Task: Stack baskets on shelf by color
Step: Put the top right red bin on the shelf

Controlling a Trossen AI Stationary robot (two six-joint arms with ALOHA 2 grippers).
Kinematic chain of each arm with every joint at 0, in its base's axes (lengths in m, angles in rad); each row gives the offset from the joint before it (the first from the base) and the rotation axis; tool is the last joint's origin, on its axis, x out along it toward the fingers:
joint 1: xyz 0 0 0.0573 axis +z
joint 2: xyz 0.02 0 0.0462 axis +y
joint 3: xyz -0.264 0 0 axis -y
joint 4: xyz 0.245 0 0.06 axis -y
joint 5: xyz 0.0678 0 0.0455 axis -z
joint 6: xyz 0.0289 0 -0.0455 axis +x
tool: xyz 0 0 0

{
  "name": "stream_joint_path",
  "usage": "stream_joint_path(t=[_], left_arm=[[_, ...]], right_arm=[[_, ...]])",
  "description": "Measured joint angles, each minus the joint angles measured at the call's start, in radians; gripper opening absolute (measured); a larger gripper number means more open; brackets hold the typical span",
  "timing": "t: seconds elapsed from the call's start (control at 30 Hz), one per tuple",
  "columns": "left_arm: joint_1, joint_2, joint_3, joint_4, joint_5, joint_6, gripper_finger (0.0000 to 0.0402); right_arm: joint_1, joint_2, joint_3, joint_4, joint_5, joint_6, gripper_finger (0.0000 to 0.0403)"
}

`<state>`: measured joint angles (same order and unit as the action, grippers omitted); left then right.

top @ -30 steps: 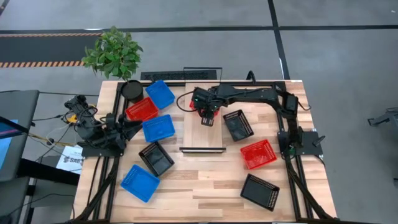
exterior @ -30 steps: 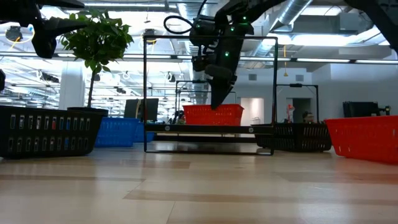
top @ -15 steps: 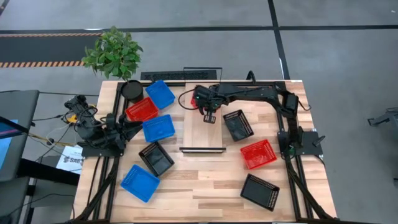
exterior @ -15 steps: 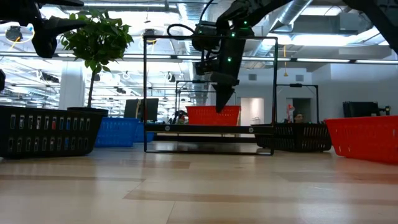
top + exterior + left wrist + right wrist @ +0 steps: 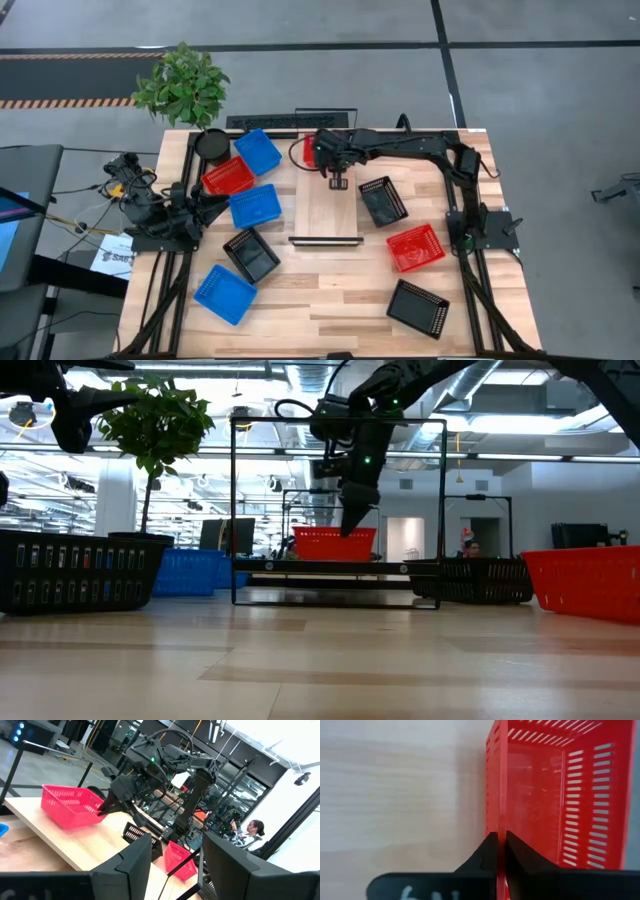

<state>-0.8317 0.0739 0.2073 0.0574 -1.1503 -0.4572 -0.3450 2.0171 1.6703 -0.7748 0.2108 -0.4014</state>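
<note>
A red basket [image 5: 310,150] is at the far end of the shelf [image 5: 328,215], partly under my right arm. In the low view the red basket [image 5: 335,544] shows low over the shelf plank. My right gripper [image 5: 336,172] comes down on it from above and is shut on its wall [image 5: 497,820]. Eight other baskets lie loose on the table. My left gripper [image 5: 175,870] waits open at the table's left side, level, touching nothing. My right gripper pinches one upright mesh wall of the red basket at its rim [image 5: 497,820], one finger inside the basket and one outside. The fingers [image 5: 487,851] come slanting down from above. In the left wrist view the red basket [image 5: 70,807] looks slightly tilted; whether it is lifted clear of the shelf I cannot tell.
On the left lie blue baskets [image 5: 258,150], [image 5: 254,205], [image 5: 225,294], a red one [image 5: 228,177] and a black one [image 5: 251,254]. On the right lie black baskets [image 5: 383,200], [image 5: 418,308] and a red one [image 5: 415,247]. A round black plant pot [image 5: 211,143] stands far left.
My right gripper has gone toward the shelf's far end and rolled about its own axis. The red basket has gone with it along the shelf, away from the near edge and a little toward the table's left.
</note>
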Motion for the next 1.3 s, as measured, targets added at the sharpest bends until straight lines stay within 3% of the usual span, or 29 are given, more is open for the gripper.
stream_joint_path(t=[0.67, 1.13, 1.3], left_arm=[[0.0, 0.0, 0.0, -0.053, -0.004, -0.037, 0.0167], [0.0, 0.0, 0.0, -0.052, -0.015, -0.037, 0.0167], [0.0, 0.0, 0.0, -0.052, -0.015, -0.037, 0.0167]], right_arm=[[-0.05, 0.0, 0.0, 0.052, -0.024, -0.026, 0.0071], [-0.051, 0.0, 0.0, 0.122, -0.031, -0.042, 0.018], [-0.049, 0.0, 0.018, 0.113, -0.029, -0.022, 0.02]])
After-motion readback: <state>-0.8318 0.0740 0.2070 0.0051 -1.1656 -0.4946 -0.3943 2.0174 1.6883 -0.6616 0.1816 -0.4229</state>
